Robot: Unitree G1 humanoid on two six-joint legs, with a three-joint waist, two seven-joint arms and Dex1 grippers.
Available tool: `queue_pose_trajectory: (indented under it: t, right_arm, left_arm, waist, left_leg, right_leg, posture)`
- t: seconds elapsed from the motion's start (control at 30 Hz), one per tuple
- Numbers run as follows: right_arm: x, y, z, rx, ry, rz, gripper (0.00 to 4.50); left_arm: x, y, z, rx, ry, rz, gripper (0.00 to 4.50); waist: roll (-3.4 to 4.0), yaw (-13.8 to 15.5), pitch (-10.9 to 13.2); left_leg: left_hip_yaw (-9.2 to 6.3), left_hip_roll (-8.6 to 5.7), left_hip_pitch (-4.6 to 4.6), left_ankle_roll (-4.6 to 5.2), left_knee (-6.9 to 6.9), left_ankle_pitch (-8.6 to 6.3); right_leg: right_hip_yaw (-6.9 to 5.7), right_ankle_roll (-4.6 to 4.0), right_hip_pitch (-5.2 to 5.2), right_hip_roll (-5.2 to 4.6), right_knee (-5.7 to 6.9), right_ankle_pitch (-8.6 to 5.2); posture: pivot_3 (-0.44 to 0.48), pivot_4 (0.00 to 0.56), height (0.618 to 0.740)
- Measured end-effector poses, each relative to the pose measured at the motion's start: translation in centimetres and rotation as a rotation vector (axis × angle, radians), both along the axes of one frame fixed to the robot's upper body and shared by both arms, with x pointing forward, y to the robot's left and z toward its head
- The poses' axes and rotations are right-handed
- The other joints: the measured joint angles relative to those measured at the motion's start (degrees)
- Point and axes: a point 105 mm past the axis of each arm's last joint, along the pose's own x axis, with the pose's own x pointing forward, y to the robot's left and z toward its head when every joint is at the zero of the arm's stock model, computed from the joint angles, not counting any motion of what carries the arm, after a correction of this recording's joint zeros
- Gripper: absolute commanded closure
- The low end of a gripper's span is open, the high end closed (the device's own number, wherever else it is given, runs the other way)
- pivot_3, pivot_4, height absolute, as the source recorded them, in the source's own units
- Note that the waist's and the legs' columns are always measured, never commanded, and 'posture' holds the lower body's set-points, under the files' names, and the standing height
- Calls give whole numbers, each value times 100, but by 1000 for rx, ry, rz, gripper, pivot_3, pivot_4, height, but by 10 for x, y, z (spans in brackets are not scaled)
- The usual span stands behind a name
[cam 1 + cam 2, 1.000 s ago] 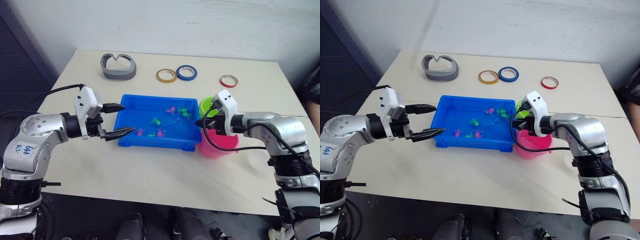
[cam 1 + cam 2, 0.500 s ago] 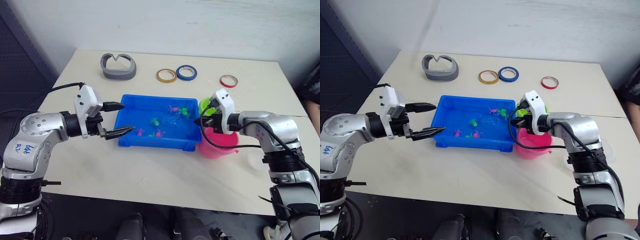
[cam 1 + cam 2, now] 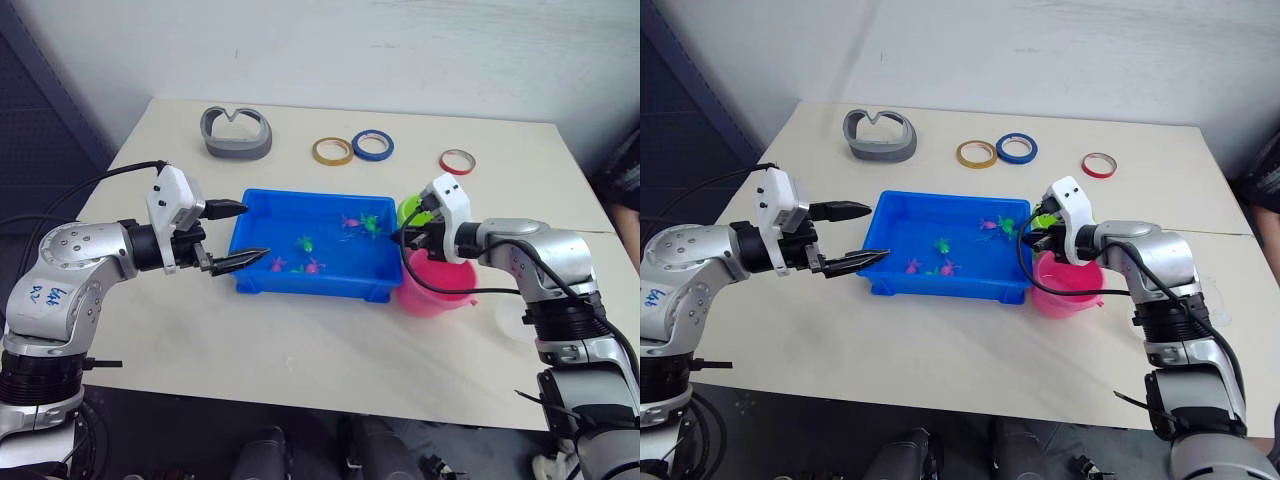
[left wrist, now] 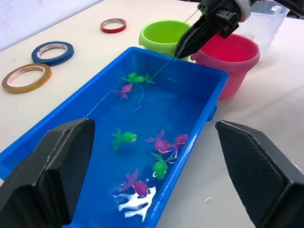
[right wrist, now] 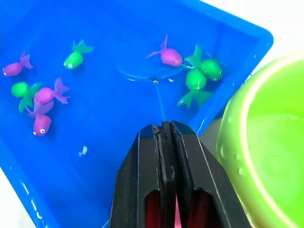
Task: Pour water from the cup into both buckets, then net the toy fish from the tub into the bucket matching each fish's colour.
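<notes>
The blue tub (image 3: 312, 288) holds water and several pink and green toy fish (image 5: 170, 57). My right gripper (image 3: 406, 239) is at the tub's right end, in front of the green bucket (image 3: 413, 211) and above the pink bucket (image 3: 436, 288). It is shut on the net's thin handle (image 5: 160, 102). The net's hoop (image 5: 142, 75) lies in the water beside a pink fish and two green fish (image 5: 197, 78). My left gripper (image 3: 243, 233) is open at the tub's left end with nothing in it. The clear cup (image 4: 267, 23) stands to the right of the pink bucket.
At the back of the table lie a grey curved object (image 3: 237, 135), a yellow tape ring (image 3: 333, 151), a blue tape ring (image 3: 372, 145) and a red tape ring (image 3: 457, 161). The table's front edge (image 3: 300, 385) runs below both arms.
My right gripper has shifted a little toward the tub's far right corner with the net handle in it. The fish have drifted slightly. The left gripper has barely moved.
</notes>
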Motion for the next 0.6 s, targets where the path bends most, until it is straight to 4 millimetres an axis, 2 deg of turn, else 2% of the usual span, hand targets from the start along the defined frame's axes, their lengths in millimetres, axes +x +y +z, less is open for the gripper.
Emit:
queue_pose_trajectory:
  t: [0.23, 0.37, 0.5, 0.6]
  right_arm:
    - [-13, 10, 13, -21, -81, 104, 4500]
    - [-27, 13, 12, -45, -143, 164, 4500]
    - [-41, 3, 12, -63, -194, 168, 4500]
    - [-55, -6, 21, -34, -255, 156, 4500]
  left_arm:
    - [1, 0, 0, -1, 1, 2, 57]
    - [3, 2, -1, -7, 5, 8, 57]
    - [7, 0, 5, -15, -8, -2, 57]
    - [9, -7, 11, -39, -7, -41, 57]
  waist:
    - [0, 8, 0]
    - [0, 11, 0]
    - [0, 30, 0]
    - [0, 32, 0]
  left_leg:
    - [-1, 0, 0, 0, -4, 0]
    - [-1, 0, 0, 0, -6, 0]
    - [-2, 0, -2, 1, -8, 0]
    - [-1, 0, -1, 1, -8, 0]
  right_leg:
    - [-1, 0, 1, 0, -5, 0]
    - [-1, 0, 1, 0, -7, 0]
    - [-2, 0, 2, 0, -11, 0]
    - [-2, 0, 2, 0, -11, 0]
  posture:
    - [0, 150, 740]
    - [0, 150, 740]
    - [0, 150, 740]
    - [0, 150, 740]
